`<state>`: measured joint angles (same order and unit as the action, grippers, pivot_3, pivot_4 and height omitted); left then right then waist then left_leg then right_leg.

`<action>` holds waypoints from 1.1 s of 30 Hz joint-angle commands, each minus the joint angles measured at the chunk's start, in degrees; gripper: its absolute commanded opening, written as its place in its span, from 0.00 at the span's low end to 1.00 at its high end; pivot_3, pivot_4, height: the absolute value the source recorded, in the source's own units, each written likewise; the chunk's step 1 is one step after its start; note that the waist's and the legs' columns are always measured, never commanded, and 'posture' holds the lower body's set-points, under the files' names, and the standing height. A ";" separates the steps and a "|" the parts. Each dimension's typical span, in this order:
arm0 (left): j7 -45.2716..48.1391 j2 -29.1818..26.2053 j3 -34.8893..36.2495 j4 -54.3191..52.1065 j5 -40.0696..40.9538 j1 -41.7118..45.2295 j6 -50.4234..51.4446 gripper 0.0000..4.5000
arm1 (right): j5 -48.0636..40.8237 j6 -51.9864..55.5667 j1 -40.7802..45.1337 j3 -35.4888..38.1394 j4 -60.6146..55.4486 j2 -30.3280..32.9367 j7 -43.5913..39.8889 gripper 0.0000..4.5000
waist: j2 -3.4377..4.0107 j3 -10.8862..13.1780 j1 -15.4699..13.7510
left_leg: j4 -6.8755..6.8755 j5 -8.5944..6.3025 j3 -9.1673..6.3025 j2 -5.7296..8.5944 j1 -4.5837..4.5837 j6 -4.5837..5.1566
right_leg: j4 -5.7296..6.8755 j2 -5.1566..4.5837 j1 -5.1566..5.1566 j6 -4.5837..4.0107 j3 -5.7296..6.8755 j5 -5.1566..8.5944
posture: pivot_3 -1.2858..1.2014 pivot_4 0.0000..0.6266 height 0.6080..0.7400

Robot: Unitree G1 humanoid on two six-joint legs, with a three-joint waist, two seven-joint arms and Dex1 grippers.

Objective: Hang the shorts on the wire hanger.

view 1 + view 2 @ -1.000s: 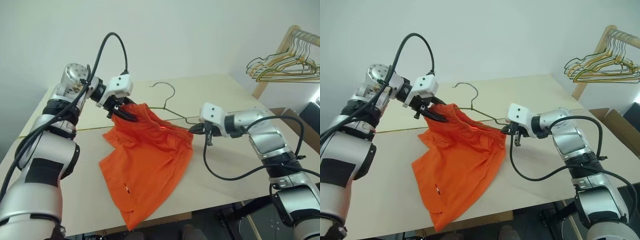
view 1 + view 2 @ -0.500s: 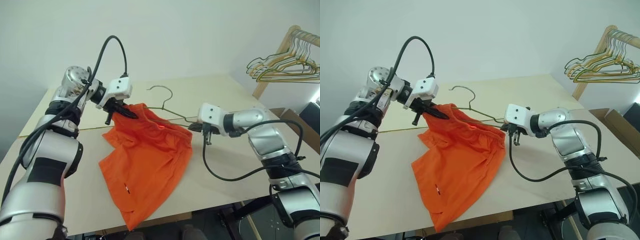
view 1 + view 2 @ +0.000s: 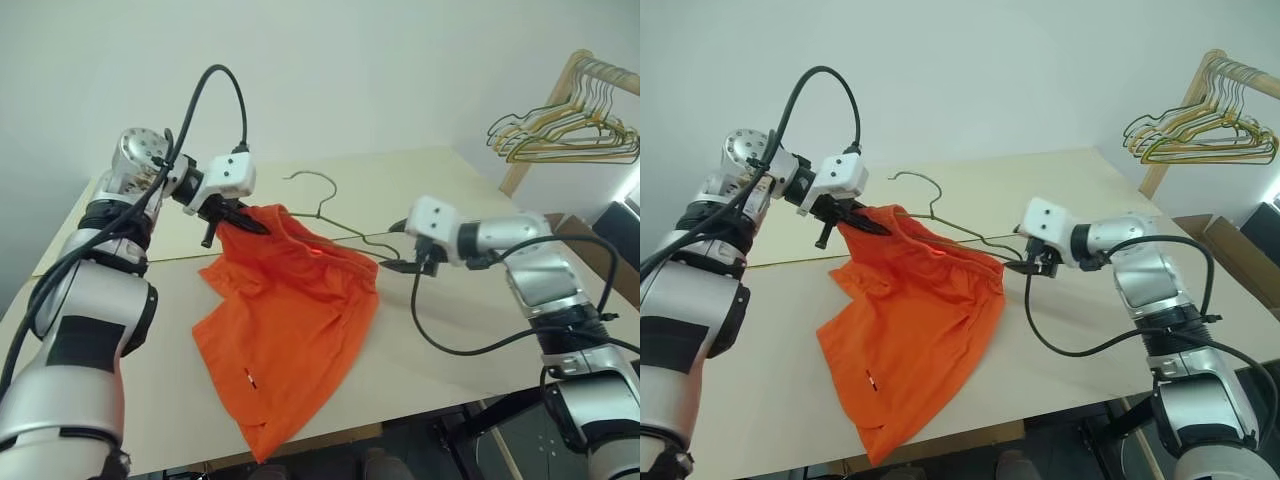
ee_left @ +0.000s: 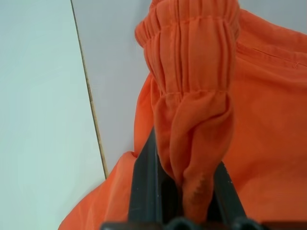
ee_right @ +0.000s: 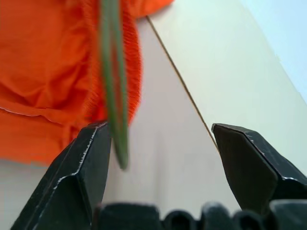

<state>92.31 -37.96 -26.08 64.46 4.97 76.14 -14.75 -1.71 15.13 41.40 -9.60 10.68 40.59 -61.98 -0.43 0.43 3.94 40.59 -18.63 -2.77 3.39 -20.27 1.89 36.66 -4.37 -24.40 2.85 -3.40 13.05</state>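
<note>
My left pincer [image 3: 243, 216] pinches the gathered waistband of the shorts [image 3: 290, 320], which trail toward the near table [image 3: 450, 330] edge, while my right pincer [image 5: 160, 143] stands spread around the wire hanger [image 3: 335, 222], its hook pointing far-left.

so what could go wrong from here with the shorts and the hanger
1. The right gripper is open, with the wire hanger close by one finger but ungripped, so the hanger could sag or slide out of the waistband.
2. The left gripper is shut on a bunched corner of the shorts; a pull could drag cloth and hanger together.
3. Much of the shorts hangs toward the table edge and may tug the cloth off.
</note>
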 commanded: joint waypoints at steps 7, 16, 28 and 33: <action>0.19 -3.26 4.14 -1.63 2.67 1.25 0.17 0.00 | -15.31 9.63 -10.26 11.78 -2.44 6.42 -8.95 0.83 | -0.10 0.05 -0.19 | 0.19 -0.32 -0.03 -0.01 -0.02 0.56 | 0.04 -0.01 0.08 0.06 0.03 0.03 | 0.50 0.00 1.00; 0.19 -4.61 2.91 -4.24 5.60 0.65 1.67 0.00 | -19.09 17.35 -11.58 8.43 0.39 -7.68 -2.17 0.83 | -0.12 0.07 0.11 | 0.26 -0.31 0.02 -0.04 0.05 0.54 | 0.29 0.03 0.01 0.06 -0.10 0.04 | 0.50 0.00 1.00; 0.19 -4.65 3.20 -5.44 6.70 -0.30 2.62 0.00 | -18.32 17.08 -2.99 7.31 12.64 -18.08 0.53 0.83 | -0.14 0.08 0.04 | 0.27 -0.04 -0.05 0.11 -0.03 0.07 | 0.29 -0.06 -0.07 0.13 -0.07 0.00 | 0.51 0.00 1.00; 0.19 -4.65 3.81 -5.27 6.56 -0.56 2.64 0.00 | -18.39 17.20 -2.47 7.21 14.02 -18.11 0.13 0.46 | -0.14 0.08 0.12 | 0.26 -0.02 -0.07 0.07 -0.02 0.04 | 0.35 -0.03 -0.11 0.13 -0.07 0.00 | 0.51 0.00 1.00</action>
<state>92.31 -42.20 -23.69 60.57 10.38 75.22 -12.20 -19.30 32.72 37.38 -3.35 25.12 22.18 -61.43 -0.58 0.51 4.06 40.85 -18.65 -2.84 3.47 -20.29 1.92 37.02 -4.41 -24.51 2.98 -3.47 13.05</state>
